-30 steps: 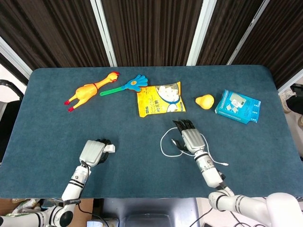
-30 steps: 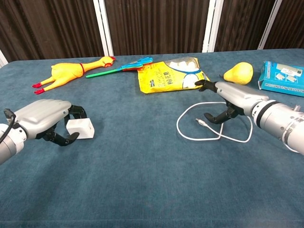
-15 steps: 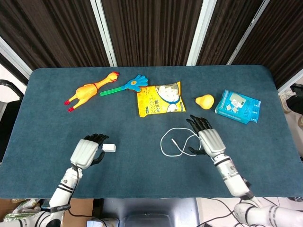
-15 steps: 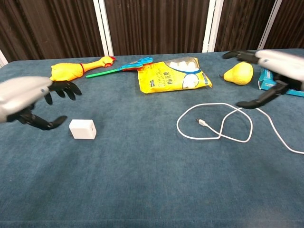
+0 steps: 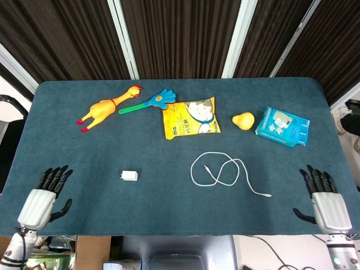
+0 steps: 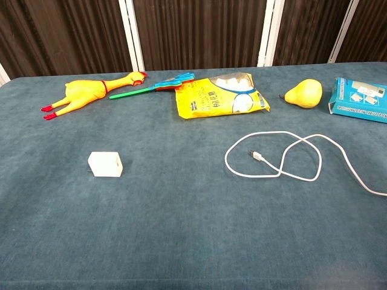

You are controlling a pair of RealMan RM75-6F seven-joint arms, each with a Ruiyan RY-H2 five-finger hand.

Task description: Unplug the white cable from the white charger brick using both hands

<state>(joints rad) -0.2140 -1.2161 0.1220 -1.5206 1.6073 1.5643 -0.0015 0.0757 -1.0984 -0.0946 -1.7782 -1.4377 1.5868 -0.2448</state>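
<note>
The white charger brick (image 5: 129, 176) (image 6: 105, 164) lies alone on the blue table, left of centre. The white cable (image 5: 221, 172) (image 6: 284, 158) lies in a loose loop right of centre, its plug end free and apart from the brick. My left hand (image 5: 42, 197) sits at the near left table edge, fingers spread, holding nothing. At the near right edge my right hand (image 5: 325, 202) also has its fingers spread and holds nothing. Neither hand shows in the chest view.
Along the far side lie a yellow rubber chicken (image 5: 105, 107), a blue and green clapper toy (image 5: 151, 102), a yellow snack bag (image 5: 190, 117), a yellow pear (image 5: 243, 120) and a blue box (image 5: 282, 126).
Both hands let go and pulled back to the near corners of the table. The brick and the cable stay where they were set down, separated.
</note>
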